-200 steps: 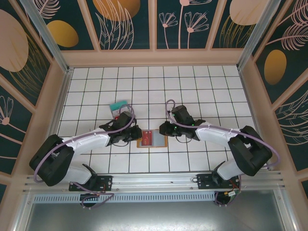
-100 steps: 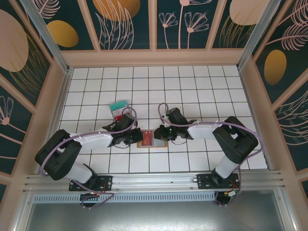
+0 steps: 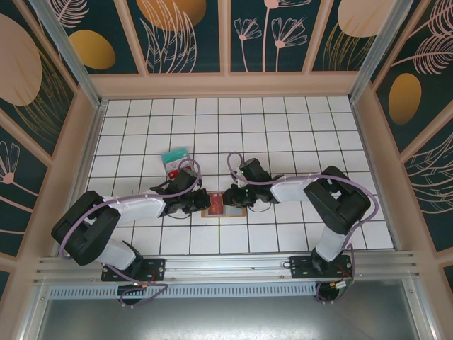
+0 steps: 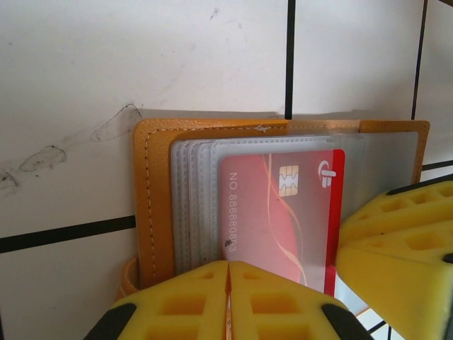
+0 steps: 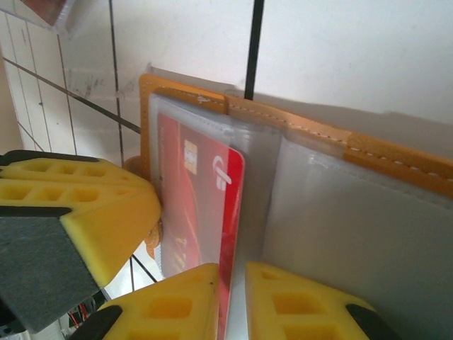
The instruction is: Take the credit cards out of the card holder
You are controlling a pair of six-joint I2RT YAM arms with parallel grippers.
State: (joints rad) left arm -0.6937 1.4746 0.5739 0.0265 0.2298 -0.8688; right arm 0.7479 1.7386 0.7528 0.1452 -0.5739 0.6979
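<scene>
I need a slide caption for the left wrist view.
Shut left gripper at edge of open card holder; red card in clear sleeve.

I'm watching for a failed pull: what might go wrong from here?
1. The right gripper seems about to pinch the red card only by its edge; it may slip off.
2. The left gripper is shut at the edge of the holder; if that hold is weak, the holder may drag along with the card.
3. Both grippers sit close and could collide.

White gridded tabletop (image 3: 283, 127); teal floral wall panels (image 3: 191, 35); tan wooden frame (image 3: 226, 85).
</scene>
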